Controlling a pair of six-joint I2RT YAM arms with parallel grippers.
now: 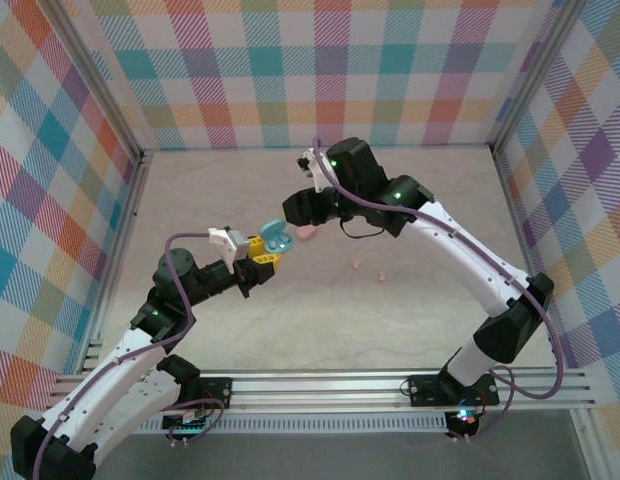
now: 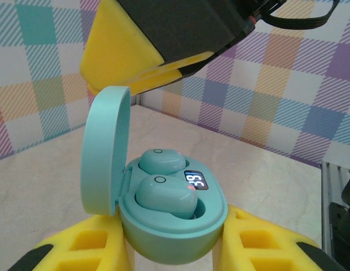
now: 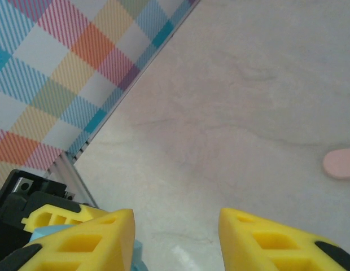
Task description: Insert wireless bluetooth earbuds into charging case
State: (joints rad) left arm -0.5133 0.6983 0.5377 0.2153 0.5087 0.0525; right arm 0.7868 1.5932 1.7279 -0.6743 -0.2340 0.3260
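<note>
My left gripper (image 1: 265, 252) is shut on the base of a light blue charging case (image 2: 175, 226), held above the table with its lid (image 2: 107, 147) standing open. Two light blue earbuds (image 2: 162, 161) (image 2: 163, 195) sit in its wells beside a lit display. My right gripper (image 1: 293, 218) hovers just above the case, and one of its yellow fingers (image 2: 124, 51) hangs over the lid. In the right wrist view that gripper (image 3: 176, 226) is open with bare table between its fingers. Two salmon pink earbuds (image 1: 357, 265) (image 1: 382, 275) lie on the table to the right.
A pink case (image 1: 306, 233) lies on the table just right of the held case, and its edge shows in the right wrist view (image 3: 341, 164). Plaid walls (image 1: 330, 70) close in the left, back and right sides. An aluminium rail (image 1: 320, 385) runs along the near edge.
</note>
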